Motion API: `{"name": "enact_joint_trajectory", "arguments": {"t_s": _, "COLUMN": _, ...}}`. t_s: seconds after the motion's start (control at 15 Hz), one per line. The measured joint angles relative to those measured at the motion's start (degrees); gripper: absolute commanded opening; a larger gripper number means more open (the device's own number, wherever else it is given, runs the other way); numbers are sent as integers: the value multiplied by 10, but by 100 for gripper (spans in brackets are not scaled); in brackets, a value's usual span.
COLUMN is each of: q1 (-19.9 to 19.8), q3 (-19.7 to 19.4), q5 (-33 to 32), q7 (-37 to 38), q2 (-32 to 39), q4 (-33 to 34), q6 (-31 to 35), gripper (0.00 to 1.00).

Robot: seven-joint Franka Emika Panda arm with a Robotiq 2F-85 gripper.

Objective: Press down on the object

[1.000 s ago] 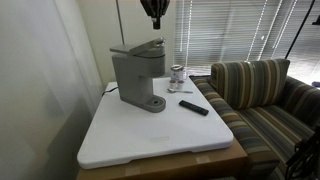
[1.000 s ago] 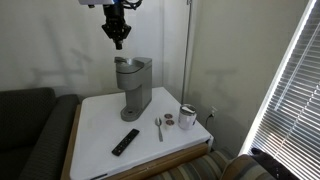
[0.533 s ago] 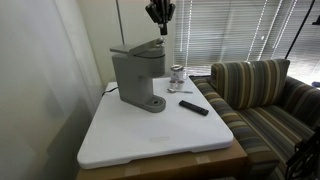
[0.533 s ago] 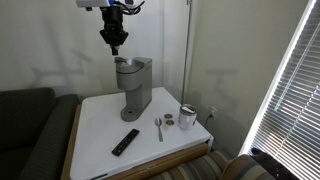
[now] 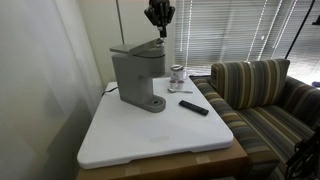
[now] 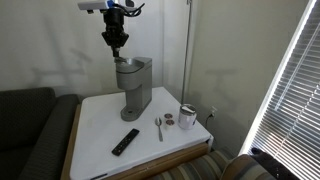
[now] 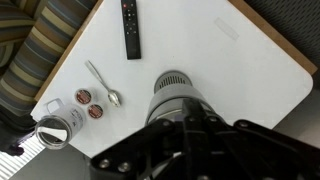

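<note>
A grey coffee maker [image 5: 138, 77] stands at the back of the white table [image 5: 160, 140]; its lid is slightly raised at the front. It also shows in an exterior view [image 6: 133, 85] and from above in the wrist view [image 7: 172, 95]. My gripper [image 5: 160, 32] is at the front edge of the machine's lid, touching it, with its fingers together and nothing between them. It shows in an exterior view [image 6: 117, 47] and in the wrist view [image 7: 165, 135], where the shut fingers cover part of the machine's top.
A black remote [image 7: 131, 30] lies on the table in front of the machine. A spoon [image 7: 103, 83], two coffee pods [image 7: 88, 104] and a white mug [image 7: 52, 130] sit beside it. A striped sofa [image 5: 265, 100] borders the table. A wall stands behind.
My gripper has come down a little and shifted slightly sideways over the coffee maker's lid. Nothing on the table has moved.
</note>
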Motion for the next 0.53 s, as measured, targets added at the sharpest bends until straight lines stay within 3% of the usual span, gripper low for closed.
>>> {"name": "enact_joint_trajectory", "arguments": {"t_s": 0.53, "q1": 0, "q3": -5, "q5": 0, "q7": 31, "q2": 1, "q4": 11, "q6": 1, "gripper": 0}}
